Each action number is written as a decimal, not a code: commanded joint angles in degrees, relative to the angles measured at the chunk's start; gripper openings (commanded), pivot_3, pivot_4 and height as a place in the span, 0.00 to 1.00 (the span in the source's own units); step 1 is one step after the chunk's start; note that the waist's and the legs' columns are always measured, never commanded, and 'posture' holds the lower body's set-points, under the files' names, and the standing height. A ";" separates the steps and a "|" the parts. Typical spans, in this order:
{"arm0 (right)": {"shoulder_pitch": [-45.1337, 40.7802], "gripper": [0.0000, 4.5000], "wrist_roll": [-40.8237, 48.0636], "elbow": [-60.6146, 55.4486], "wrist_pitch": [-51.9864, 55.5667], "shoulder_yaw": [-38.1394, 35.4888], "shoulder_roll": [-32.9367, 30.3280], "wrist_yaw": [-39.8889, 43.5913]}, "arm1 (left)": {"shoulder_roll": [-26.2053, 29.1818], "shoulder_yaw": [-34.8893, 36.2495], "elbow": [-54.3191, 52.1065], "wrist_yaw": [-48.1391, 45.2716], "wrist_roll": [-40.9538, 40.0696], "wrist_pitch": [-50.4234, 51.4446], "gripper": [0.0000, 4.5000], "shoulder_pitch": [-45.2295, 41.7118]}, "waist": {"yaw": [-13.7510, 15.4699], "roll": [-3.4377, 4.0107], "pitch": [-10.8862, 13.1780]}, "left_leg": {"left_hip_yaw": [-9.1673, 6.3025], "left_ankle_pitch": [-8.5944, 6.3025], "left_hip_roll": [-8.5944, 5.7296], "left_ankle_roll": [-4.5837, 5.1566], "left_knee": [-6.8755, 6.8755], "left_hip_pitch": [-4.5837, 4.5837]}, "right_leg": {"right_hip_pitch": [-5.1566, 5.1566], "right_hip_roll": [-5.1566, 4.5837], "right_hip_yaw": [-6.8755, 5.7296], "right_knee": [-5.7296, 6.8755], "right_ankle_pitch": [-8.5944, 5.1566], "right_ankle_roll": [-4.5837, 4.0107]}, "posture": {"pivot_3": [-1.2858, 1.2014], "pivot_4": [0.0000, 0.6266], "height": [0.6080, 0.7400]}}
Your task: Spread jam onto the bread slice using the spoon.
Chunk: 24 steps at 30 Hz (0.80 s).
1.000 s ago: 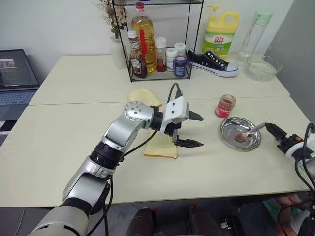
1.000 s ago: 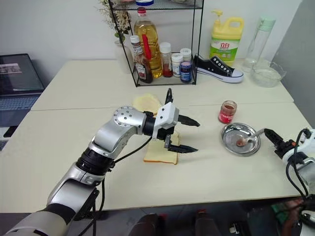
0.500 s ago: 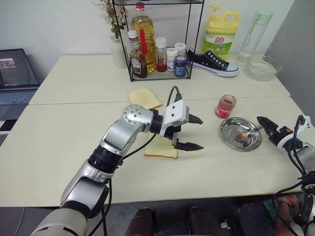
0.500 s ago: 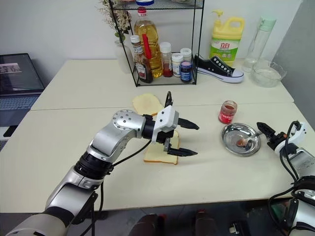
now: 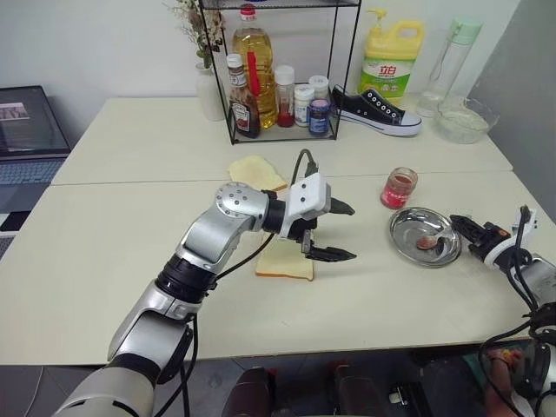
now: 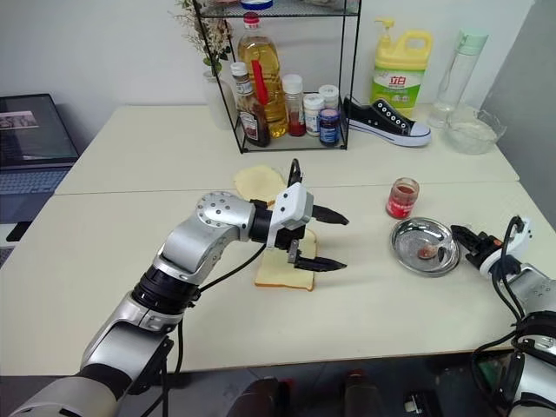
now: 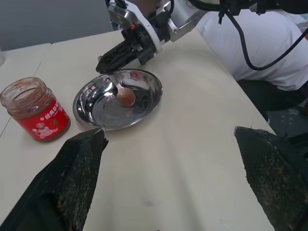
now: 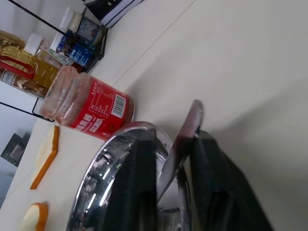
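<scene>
The pale bread slice lies flat on the table. My left gripper hovers open well above the table, fingers out past its right edge and pointing right toward the round steel dish. The spoon rests in that dish with a reddish blob of jam in its bowl. My right gripper reaches in from the right over the dish rim and is closing around the spoon handle. The jam jar stands lidless just behind the dish, about half full of red jam.
A second, browner bread slice lies behind the left arm. At the back stand a wire rack of bottles, a sneaker, a yellow detergent jug and a glass bowl. A laptop sits far left. A person in white is beyond the table's right edge.
My right gripper has come in from the right to the dish rim and is closing around the spoon handle. The left arm has stayed where it was, open.
</scene>
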 commanded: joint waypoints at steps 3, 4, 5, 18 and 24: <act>0.03 0.00 -0.09 -0.81 -1.70 -1.38 -0.53 -0.91 | -0.52 0.66 -2.63 0.79 0.37 -0.81 1.00 -0.12 | 0.02 0.00 0.00 | -0.07 0.00 -0.01 0.00 0.01 0.01 | 0.04 0.00 0.00 0.00 0.00 0.00 | 0.52 0.24 1.00; 0.14 0.00 0.07 -1.40 -1.76 -1.64 -0.54 -1.20 | -0.51 0.71 -2.87 0.88 0.33 -0.73 1.00 0.08 | 0.03 0.00 -0.01 | -0.05 0.00 -0.02 0.00 0.01 0.01 | 0.03 0.00 0.00 0.00 0.00 0.00 | 0.52 0.24 1.00; 0.23 0.00 0.17 -1.85 -1.78 -1.78 -0.55 -1.39 | -0.50 0.77 -2.99 0.93 0.30 -0.67 1.00 0.18 | 0.03 0.00 -0.01 | -0.05 0.00 -0.02 0.00 0.00 0.01 | 0.03 0.00 0.01 0.00 0.00 0.00 | 0.52 0.24 1.00; -3.03 0.00 9.20 -38.31 6.37 -3.94 3.82 -19.05 | -4.62 8.24 3.79 12.81 0.58 -3.38 1.00 0.14 | -0.12 0.09 0.02 | -0.07 0.00 0.02 0.00 -0.02 -0.06 | -0.12 -0.15 -0.01 0.04 0.00 0.00 | 0.52 0.24 1.00; -12.22 0.00 3.49 -39.53 0.15 3.01 6.96 -24.75 | -7.76 8.60 7.17 16.84 2.56 -6.67 1.00 -0.97 | 0.05 0.08 0.03 | -0.07 0.00 -0.02 0.00 -0.02 -0.09 | -0.13 -0.15 -0.03 0.01 0.00 0.00 | 0.52 0.24 1.00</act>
